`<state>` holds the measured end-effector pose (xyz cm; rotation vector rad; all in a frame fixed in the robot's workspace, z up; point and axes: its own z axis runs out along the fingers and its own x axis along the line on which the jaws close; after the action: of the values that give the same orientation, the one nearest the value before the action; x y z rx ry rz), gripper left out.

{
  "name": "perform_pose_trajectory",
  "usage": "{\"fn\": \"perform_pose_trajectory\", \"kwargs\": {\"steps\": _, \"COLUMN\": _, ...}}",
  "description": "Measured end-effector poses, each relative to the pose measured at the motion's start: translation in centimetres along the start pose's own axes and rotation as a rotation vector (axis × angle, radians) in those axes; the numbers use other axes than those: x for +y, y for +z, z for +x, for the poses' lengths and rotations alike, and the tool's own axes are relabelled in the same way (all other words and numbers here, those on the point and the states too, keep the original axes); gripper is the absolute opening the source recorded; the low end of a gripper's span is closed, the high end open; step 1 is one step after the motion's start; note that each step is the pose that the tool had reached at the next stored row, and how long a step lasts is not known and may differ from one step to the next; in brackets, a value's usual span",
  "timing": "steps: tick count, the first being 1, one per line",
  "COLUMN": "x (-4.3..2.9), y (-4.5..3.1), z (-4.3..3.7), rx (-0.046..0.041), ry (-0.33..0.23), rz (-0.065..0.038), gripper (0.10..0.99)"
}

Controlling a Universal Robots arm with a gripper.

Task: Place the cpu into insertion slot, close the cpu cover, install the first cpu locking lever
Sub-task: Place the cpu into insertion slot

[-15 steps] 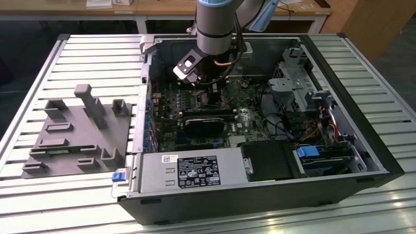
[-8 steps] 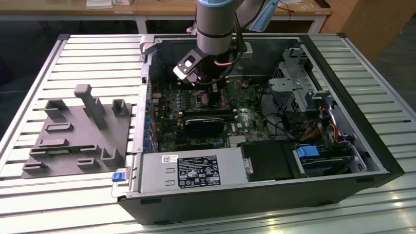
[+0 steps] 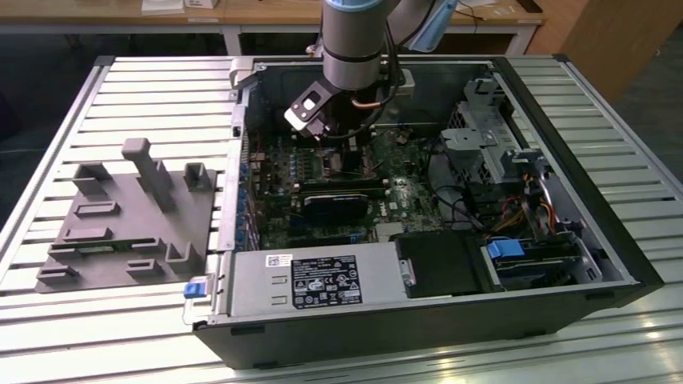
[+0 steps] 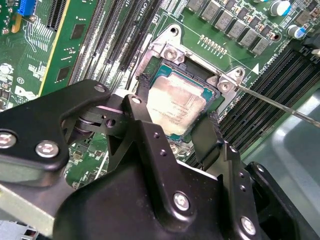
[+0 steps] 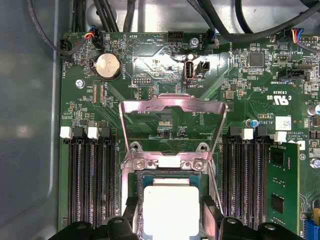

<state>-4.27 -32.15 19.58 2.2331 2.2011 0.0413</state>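
Down inside the open computer case [image 3: 427,344] on the slatted counter [image 3: 107,320], the gripper [image 4: 176,107] is wide open around the cpu [image 4: 175,97], one finger beside each of two opposite edges. The chip lies flat in the socket [image 4: 169,51]. Just beyond it, the cpu cover [image 5: 172,104] stands flipped up on its hinge, with the motherboard [image 5: 150,65] showing through its window.
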Motion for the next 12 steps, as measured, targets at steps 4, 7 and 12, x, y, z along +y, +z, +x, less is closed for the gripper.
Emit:
{"fn": "perform_pose_trajectory", "kwargs": {"steps": 4, "x": 0.00, "y": -0.01, "z": 0.00, "rx": -0.0001, "ry": 0.000, "rz": 0.000, "gripper": 0.529}}
{"fn": "perform_pose_trajectory", "kwargs": {"steps": 7, "x": 0.00, "y": -0.05, "z": 0.00, "rx": -0.0002, "ry": 0.000, "rz": 0.000, "gripper": 0.529}}
{"fn": "perform_pose_trajectory", "kwargs": {"steps": 12, "x": 0.01, "y": -0.34, "z": 0.00, "rx": 0.0064, "ry": 0.000, "rz": 0.000, "gripper": 0.529}}
